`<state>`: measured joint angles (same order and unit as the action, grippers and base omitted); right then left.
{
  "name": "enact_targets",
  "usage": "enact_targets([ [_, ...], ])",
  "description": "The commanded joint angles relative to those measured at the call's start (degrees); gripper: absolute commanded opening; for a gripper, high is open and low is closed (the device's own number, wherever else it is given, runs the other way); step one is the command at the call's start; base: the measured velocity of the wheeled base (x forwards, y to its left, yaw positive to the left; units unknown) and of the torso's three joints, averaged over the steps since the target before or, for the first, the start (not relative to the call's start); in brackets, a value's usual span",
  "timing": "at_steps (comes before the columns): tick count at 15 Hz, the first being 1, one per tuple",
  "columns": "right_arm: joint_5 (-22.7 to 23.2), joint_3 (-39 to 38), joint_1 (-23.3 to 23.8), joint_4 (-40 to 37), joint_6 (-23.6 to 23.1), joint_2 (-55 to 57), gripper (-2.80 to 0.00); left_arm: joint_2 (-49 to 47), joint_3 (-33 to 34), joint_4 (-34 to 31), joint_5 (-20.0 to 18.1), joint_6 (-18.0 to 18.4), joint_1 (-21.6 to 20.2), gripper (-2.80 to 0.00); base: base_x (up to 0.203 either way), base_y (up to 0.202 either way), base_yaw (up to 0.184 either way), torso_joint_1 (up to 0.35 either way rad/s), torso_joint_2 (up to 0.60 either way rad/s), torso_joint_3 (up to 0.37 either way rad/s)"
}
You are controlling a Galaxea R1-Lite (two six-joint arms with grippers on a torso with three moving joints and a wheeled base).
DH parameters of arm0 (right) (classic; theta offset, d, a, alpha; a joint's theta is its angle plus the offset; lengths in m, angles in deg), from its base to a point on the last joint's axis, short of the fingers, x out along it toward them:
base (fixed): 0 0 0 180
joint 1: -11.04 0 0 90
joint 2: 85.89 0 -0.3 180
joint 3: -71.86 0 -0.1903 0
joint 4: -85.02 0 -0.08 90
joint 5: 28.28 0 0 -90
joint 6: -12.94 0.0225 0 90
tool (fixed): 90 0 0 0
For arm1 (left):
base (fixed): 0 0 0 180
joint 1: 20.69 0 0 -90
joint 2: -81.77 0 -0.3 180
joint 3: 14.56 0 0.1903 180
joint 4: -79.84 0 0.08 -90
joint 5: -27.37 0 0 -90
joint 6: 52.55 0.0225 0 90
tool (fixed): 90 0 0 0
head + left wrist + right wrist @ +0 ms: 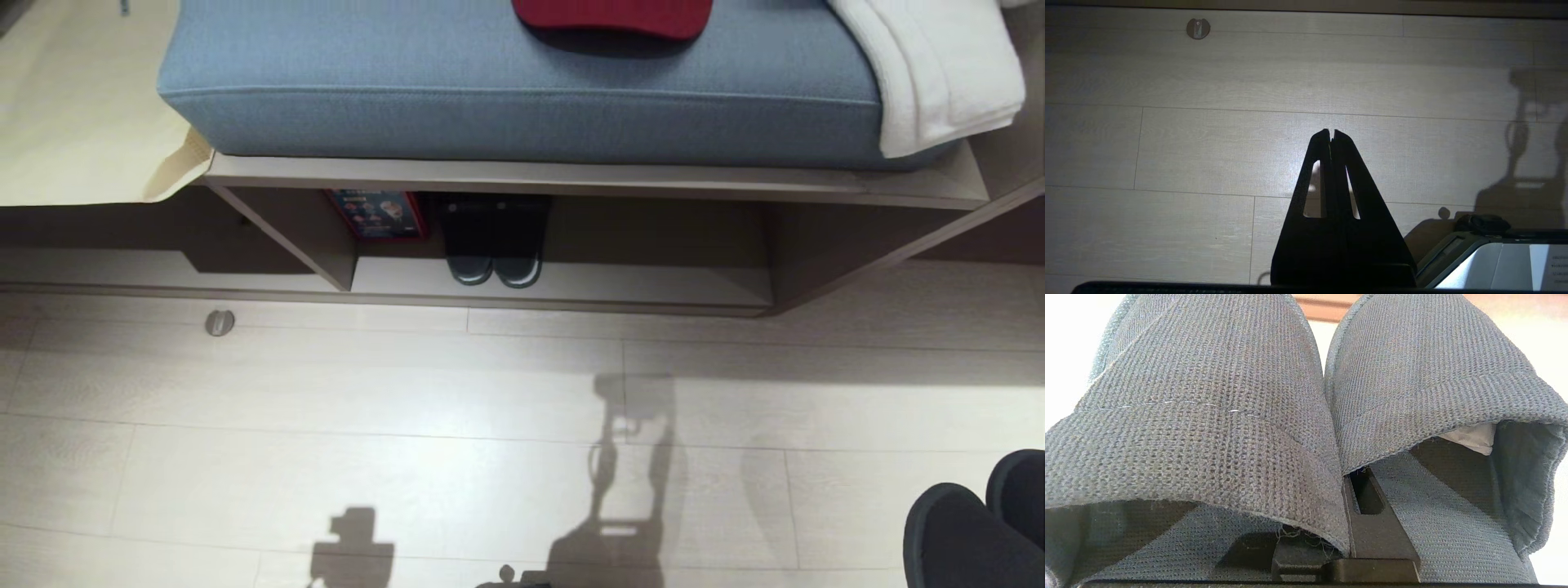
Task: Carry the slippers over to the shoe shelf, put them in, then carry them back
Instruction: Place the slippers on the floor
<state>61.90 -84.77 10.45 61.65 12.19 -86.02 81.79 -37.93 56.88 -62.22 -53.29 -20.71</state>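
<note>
The two grey-blue knit slippers (1208, 416) fill the right wrist view, side by side with their openings toward the camera. My right gripper (1345, 486) is shut on their touching inner walls, with one black finger (1376, 526) showing inside a slipper. Their rounded toes (971, 535) poke into the lower right corner of the head view, above the floor. The shoe shelf (653, 286) is the low beige compartment under the bench, straight ahead across the floor, with a divider panel (286, 237) at its left. My left gripper (1332, 132) hangs shut over bare floor, holding nothing.
A darker pair with white sole edges (492, 245) stands in the shelf beside a red and blue box (377, 214). Above lie a blue cushion (522, 82), a red cap (612, 16) and a white towel (939, 73). A round metal stop (220, 322) sits on the floor.
</note>
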Motion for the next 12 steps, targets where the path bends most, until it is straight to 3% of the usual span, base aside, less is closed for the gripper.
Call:
enact_targets([
  [1, 0.0, 0.0, 0.0, 0.0, 0.0, 0.1, -2.80, 0.0, 0.0, 0.1, 0.0, -0.1, -0.1, -2.80, 0.000, 0.000, 0.000, 0.004, 0.00, 0.206],
  [12, 0.0, 0.0, 0.0, 0.0, 0.0, 0.2, -2.80, 0.0, 0.0, 0.1, 0.0, 0.0, 0.0, -2.80, 0.000, 0.000, 0.000, 0.004, 0.00, 0.202],
])
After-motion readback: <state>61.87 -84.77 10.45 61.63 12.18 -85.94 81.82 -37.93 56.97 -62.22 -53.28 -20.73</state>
